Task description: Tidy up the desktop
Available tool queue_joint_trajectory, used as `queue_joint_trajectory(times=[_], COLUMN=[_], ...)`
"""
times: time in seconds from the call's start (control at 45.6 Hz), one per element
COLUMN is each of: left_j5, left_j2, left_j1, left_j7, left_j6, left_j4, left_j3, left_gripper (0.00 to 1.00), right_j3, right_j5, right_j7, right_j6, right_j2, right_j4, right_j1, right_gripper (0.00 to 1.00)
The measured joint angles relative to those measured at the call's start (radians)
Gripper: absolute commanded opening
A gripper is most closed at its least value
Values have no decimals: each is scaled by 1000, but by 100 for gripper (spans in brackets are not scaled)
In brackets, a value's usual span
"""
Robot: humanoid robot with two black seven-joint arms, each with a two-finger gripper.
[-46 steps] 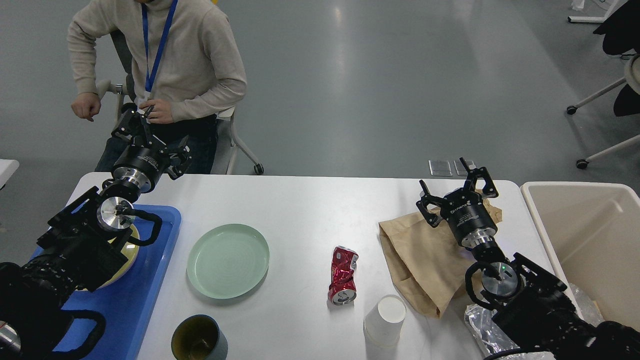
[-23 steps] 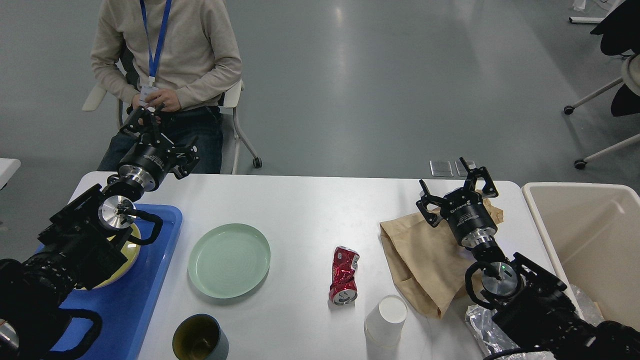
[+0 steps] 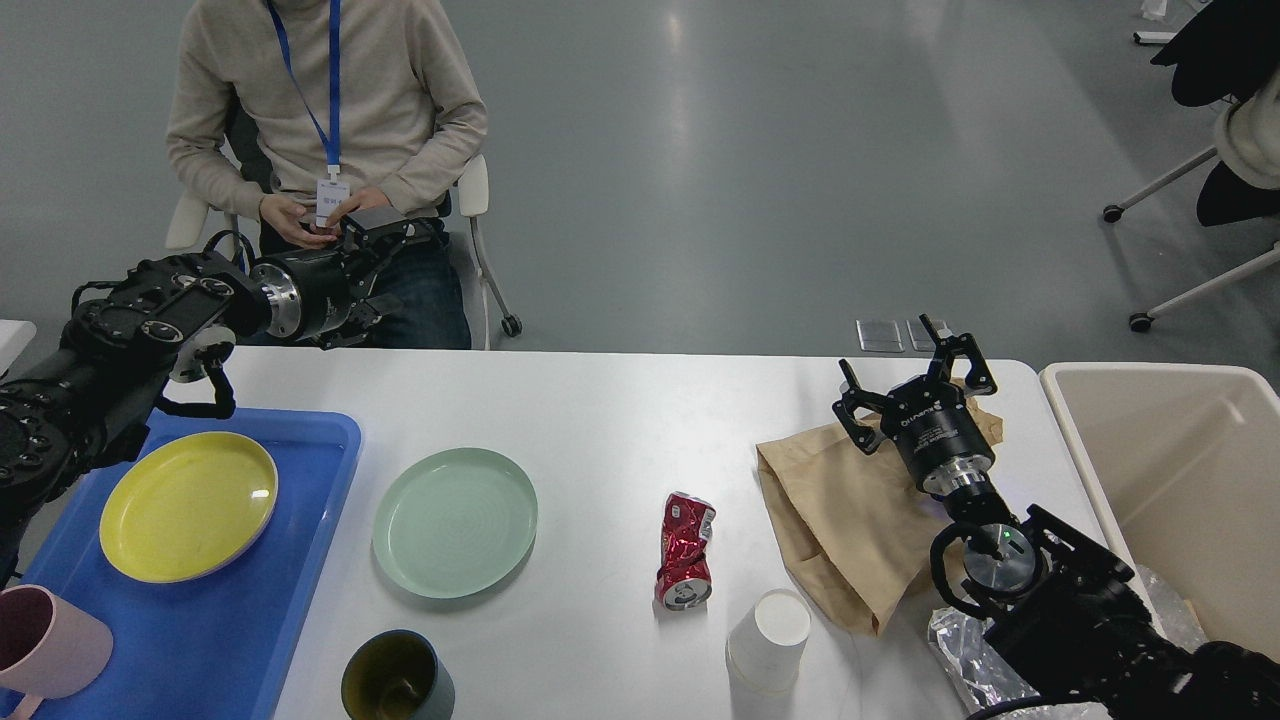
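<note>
On the white desktop (image 3: 620, 420) lie a green plate (image 3: 456, 521), a crushed red can (image 3: 686, 550), a white paper cup (image 3: 770, 640), a dark mug with an olive inside (image 3: 397, 682) and a brown paper bag (image 3: 845, 515). My right gripper (image 3: 900, 360) stands open at the bag's far edge, with nothing between its fingers. My left gripper (image 3: 375, 232) is raised beyond the table's far left corner and points right, close to a seated person's hands (image 3: 320, 210). It looks dark and side-on, so its fingers cannot be told apart.
A blue tray (image 3: 290, 600) at the left holds a yellow plate (image 3: 188, 505) and a pink cup (image 3: 45, 640). A beige bin (image 3: 1180, 470) stands at the table's right end. Crumpled clear plastic (image 3: 965, 660) lies under my right arm. Office chairs stand at the far right.
My left arm has lifted off the tray and swung back left, uncovering the yellow plate and pink cup; its gripper now points right. The right arm has not moved.
</note>
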Motion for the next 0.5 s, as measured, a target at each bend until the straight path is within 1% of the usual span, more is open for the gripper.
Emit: queue_joint_trajectory(times=[0.088, 0.263, 0.417, 0.504], left_j5=[1, 9, 50, 60], left_j2=[-3, -15, -40, -60], left_j1=[-39, -92, -109, -121], left_j7=[0, -1, -2, -4], left_j6=[-2, -3, -5, -25], left_j4=[-1, -3, -8, -18], left_j3=[110, 239, 472, 567], left_gripper=[97, 97, 97, 97], right_j3=[0, 0, 0, 0], right_j5=[0, -1, -1, 0], right_j7=[0, 0, 0, 0], right_j6=[0, 0, 0, 0], right_j2=[0, 0, 0, 0], right_j4=[0, 0, 0, 0], right_j1=[0, 0, 0, -1], right_gripper=[100, 100, 100, 100])
